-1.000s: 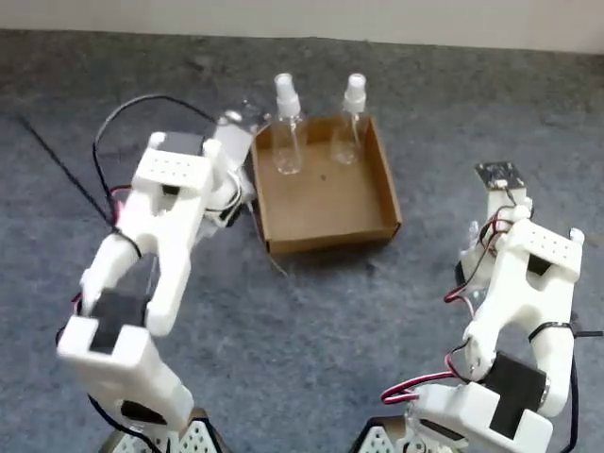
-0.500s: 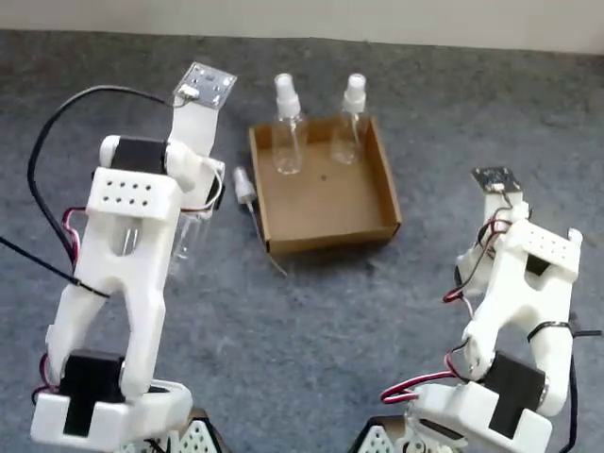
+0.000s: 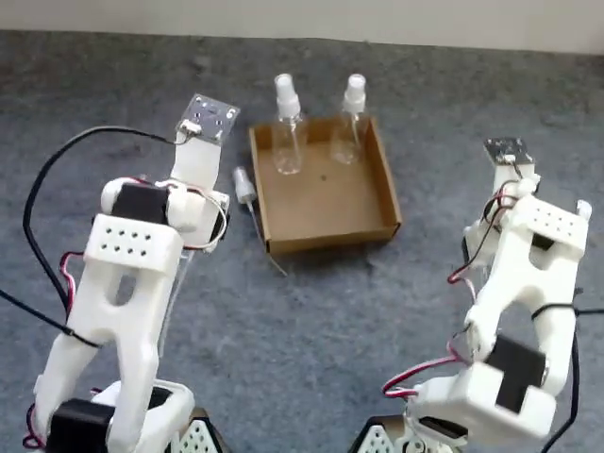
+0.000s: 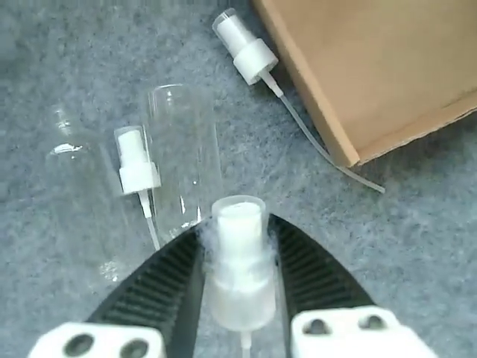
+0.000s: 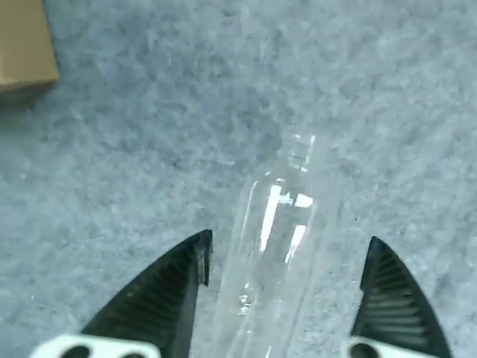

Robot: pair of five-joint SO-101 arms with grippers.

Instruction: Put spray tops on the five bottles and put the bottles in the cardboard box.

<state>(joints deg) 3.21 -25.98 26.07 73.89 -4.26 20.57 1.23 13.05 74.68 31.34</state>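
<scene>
- High view: two clear capped bottles point(image 3: 288, 132) are seen standing in the brown cardboard box point(image 3: 330, 241). A loose white spray top point(image 3: 245, 186) is laid just beside it.
- Left wrist view: another white spray top point(image 4: 240, 261) is squeezed tight in the left gripper point(image 4: 237, 230). Two clear open bottles point(image 4: 186, 160) are laid just ahead.
- Right wrist view: the right gripper point(image 5: 288, 242) is spread wide over a clear plastic bottle point(image 5: 272, 224). The bottle is laid lengthwise between the jaws, with its neck pointed away.

Cardboard box point(image 3: 326, 189), open: two capped clear bottles point(image 3: 288, 127) upright along its 12 o'clock wall. Loose spray top point(image 3: 244, 187) lying at its 9 o'clock. Held spray top point(image 4: 240, 253) between left gripper point(image 4: 238, 230) jaws. Uncapped bottle point(image 5: 272, 239) lying flat
</scene>
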